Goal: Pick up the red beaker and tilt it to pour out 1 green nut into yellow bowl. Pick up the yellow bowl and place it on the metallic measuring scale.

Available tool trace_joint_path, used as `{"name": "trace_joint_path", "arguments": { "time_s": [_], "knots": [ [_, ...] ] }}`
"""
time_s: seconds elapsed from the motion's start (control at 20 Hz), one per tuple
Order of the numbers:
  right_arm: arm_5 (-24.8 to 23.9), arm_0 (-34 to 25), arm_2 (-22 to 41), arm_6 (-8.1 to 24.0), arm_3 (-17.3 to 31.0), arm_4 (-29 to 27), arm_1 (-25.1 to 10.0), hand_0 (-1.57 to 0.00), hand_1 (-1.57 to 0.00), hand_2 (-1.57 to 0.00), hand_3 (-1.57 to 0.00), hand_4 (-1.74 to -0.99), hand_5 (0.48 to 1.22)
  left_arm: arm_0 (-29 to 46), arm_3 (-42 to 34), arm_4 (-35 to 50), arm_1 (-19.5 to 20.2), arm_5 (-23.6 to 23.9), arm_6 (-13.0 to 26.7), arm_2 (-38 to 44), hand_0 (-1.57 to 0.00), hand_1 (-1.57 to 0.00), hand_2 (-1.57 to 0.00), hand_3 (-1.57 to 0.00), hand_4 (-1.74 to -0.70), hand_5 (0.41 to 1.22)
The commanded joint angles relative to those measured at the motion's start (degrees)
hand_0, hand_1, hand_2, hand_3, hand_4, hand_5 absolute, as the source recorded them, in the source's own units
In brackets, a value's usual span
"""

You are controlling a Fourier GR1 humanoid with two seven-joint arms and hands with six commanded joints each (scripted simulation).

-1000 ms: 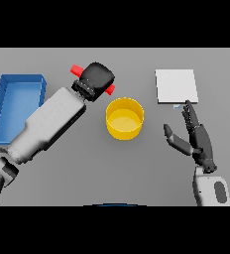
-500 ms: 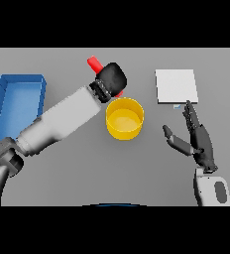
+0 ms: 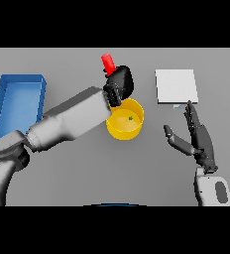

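Observation:
My left hand (image 3: 121,83) is shut on the red beaker (image 3: 108,63), held over the far rim of the yellow bowl (image 3: 122,130); only the beaker's red end shows above the hand. A small green nut (image 3: 131,118) lies inside the bowl. The metallic measuring scale (image 3: 176,86) is a pale square plate at the back right. My right hand (image 3: 198,140) hovers open to the right of the bowl, just in front of the scale, touching nothing.
A blue tray (image 3: 18,101) stands at the left of the table, beside my left forearm (image 3: 72,121), which crosses the middle of the table toward the bowl.
My left hand has carried the red beaker rightward to just above the bowl and turned it. A green nut now lies in the bowl. The right hand has stayed in place.

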Motion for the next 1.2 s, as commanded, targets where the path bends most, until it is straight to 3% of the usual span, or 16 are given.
{"name": "trace_joint_path", "arguments": {
  "time_s": [0.0, 0.25, 0.5, 0.6, 0.65, 0.75, 0.85, 0.95, 1.05, 1.15],
  "knots": [
    [-0.11, -0.12, -0.07, -0.29, -0.06, 0.16, -0.16, 0.00, 0.00, 0.00, 0.00, -1.283, 0.601, -0.60, 0.01, -0.53, 0.02, -0.60, -0.11, -0.42, -1.57, -1.57, -1.57, -1.56, -1.74, 1.221],
    [-0.35, 0.40, 0.00, -2.11, 0.13, 0.61, -0.09, 0.00, 0.00, 0.00, 0.00, -1.264, 0.588, -2.47, 2.29, -3.29, -0.99, -1.28, -1.35, -3.02, -1.57, -1.57, -1.57, -1.57, -1.74, 1.221],
    [-0.79, -0.01, 0.45, -1.37, 0.18, 1.18, 0.41, 0.00, 0.00, 0.00, 0.00, -1.233, 0.585, -5.10, 2.19, -4.62, -0.49, -0.57, -1.61, -2.82, -1.57, -1.57, -1.57, -1.57, -1.74, 1.221],
    [-0.90, -0.13, 0.39, -1.57, -0.13, 1.31, 0.19, 0.00, 0.00, 0.00, 0.00, -1.222, 0.590, -7.24, 3.38, -4.31, 0.75, 0.68, -1.54, -0.91, -1.57, -1.57, -1.57, -1.57, -1.74, 1.159],
    [-0.47, -0.38, 0.19, -1.57, -0.13, 0.93, -0.20, 0.00, 0.00, 0.00, 0.00, -1.219, 0.595, -9.05, 4.76, -4.36, 0.39, 1.46, -0.99, 0.10, -1.57, -1.57, -1.57, -1.57, -1.74, 1.171],
    [-0.12, -0.55, -0.13, -2.50, 0.05, 0.33, -0.35, 0.00, 0.00, 0.00, 0.00, -1.222, 0.609, -11.52, 5.40, -3.88, 2.30, 4.71, -1.19, 2.77, -1.57, -1.27, -1.25, -1.57, -1.64, 1.189],
    [0.50, -1.33, 0.15, -1.78, 0.47, -0.29, 0.06, 0.00, 0.00, 0.00, 0.00, -1.231, 0.620, -15.98, 6.94, -3.34, 4.12, 6.27, -1.44, 5.63, -1.57, -1.38, -1.37, -1.21, -1.68, 1.201],
    [0.60, -0.24, 0.64, -3.16, 0.19, -0.07, 0.46, 0.00, 0.00, 0.00, 0.00, -1.246, 0.631, -20.30, 10.11, -2.61, 5.43, 6.96, -1.24, 8.91, -1.57, -1.45, -1.44, -1.34, -1.60, 1.208],
    [0.33, -0.88, 0.48, -2.13, 0.61, 0.24, 0.11, 0.00, 0.00, 0.00, 0.00, -1.266, 0.639, -23.78, 14.20, -0.07, 7.79, 7.24, 0.96, 14.83, -1.57, -1.49, -1.49, -1.42, -1.55, 1.213],
    [0.50, -2.01, 0.49, -1.73, 0.64, 0.21, -0.20, 0.00, 0.00, 0.00, 0.00, -1.281, 0.644, -25.84, 18.06, 3.47, 9.24, 6.87, 2.77, 20.65, -1.57, -1.52, -1.52, -1.48, -1.58, 1.216]
  ]
}}
